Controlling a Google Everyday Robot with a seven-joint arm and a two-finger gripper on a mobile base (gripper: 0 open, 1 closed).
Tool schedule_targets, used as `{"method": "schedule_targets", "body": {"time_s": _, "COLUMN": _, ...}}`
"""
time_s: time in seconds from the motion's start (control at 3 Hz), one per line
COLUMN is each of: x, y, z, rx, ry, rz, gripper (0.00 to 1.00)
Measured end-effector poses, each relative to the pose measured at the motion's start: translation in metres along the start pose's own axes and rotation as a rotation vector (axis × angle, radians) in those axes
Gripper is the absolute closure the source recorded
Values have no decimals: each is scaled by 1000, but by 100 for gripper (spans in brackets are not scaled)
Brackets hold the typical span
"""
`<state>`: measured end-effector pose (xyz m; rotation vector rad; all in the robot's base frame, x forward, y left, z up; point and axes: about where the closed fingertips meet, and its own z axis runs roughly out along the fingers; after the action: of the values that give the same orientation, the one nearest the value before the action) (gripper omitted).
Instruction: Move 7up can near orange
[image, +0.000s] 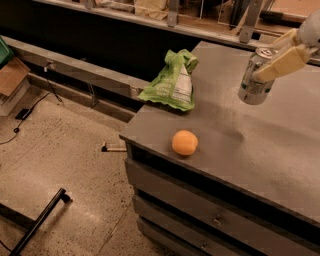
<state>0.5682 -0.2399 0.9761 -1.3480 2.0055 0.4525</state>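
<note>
The 7up can (252, 82) is a silver-grey can with a pull-tab top, held lifted above the grey counter (260, 145) at the upper right. My gripper (277, 62) comes in from the right edge, its beige fingers (281, 64) shut on the can's upper part. The orange (185, 142) sits on the counter near its front left corner, well down and left of the can.
A green chip bag (172, 82) lies on the counter's left edge, behind the orange. The counter has drawers below its front edge. A speckled floor lies to the left, with a black bar (40, 220) and a cardboard box (11, 75).
</note>
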Motion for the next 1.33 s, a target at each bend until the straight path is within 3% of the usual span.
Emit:
{"method": "schedule_targets", "body": {"time_s": 0.33, "x": 1, "y": -1, "z": 2, "rx": -1, "ry": 1, "rz": 3, "gripper": 100}}
{"method": "schedule_targets", "body": {"time_s": 0.67, "x": -5, "y": 3, "z": 3, "rx": -10, "ry": -14, "rz": -37, "gripper": 100}}
{"method": "schedule_targets", "body": {"time_s": 1.0, "x": -15, "y": 27, "z": 7, "rx": -62, "ry": -30, "rz": -111, "gripper": 100}}
{"method": "schedule_targets", "body": {"time_s": 1.33, "x": -25, "y": 66, "z": 23, "rx": -152, "ry": -48, "rz": -196, "gripper": 100}}
